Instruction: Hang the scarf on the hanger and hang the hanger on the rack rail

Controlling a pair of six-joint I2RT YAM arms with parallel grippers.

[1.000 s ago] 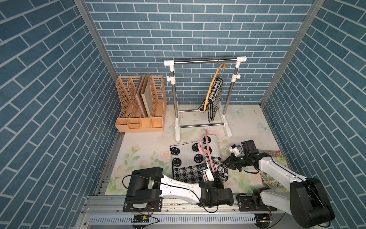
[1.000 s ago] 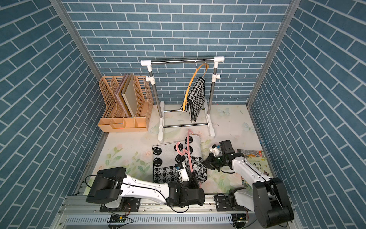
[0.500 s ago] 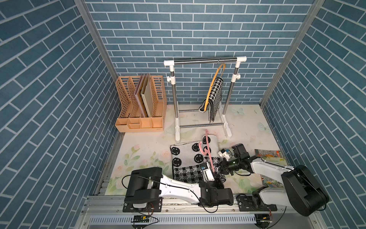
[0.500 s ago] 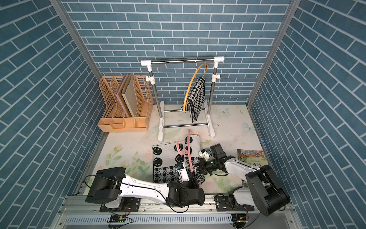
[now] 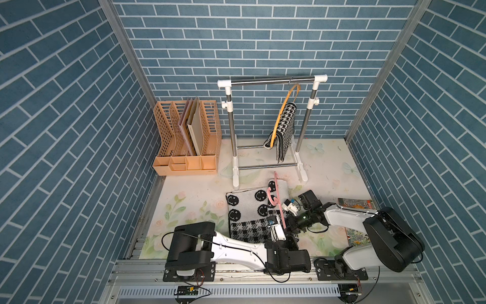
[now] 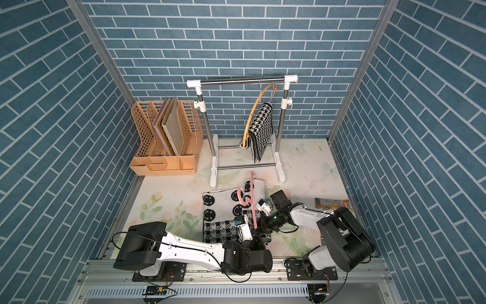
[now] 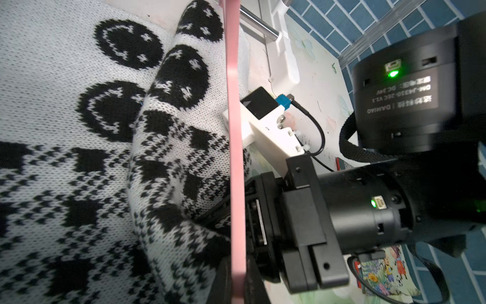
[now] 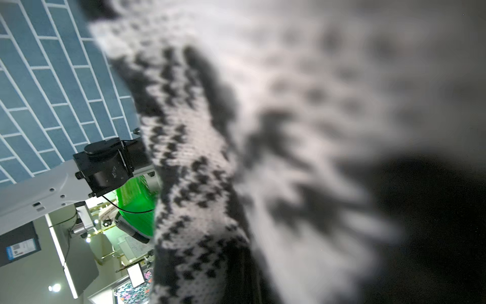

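Low in the middle of a top view, you see the scarf lying flat on the flowery worktop, with blue brick walls all around. Your left gripper is pinching the pink hanger. Your right gripper hides in scarf folds, so you cannot tell.

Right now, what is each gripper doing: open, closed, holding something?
Left gripper: jaws closed on the pink hanger.
Right gripper: at the scarf; jaws hidden, cannot tell.

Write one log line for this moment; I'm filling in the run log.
left gripper: shut on pink hanger | right gripper: at scarf edge, grip unclear | scarf: mostly on table, not hung
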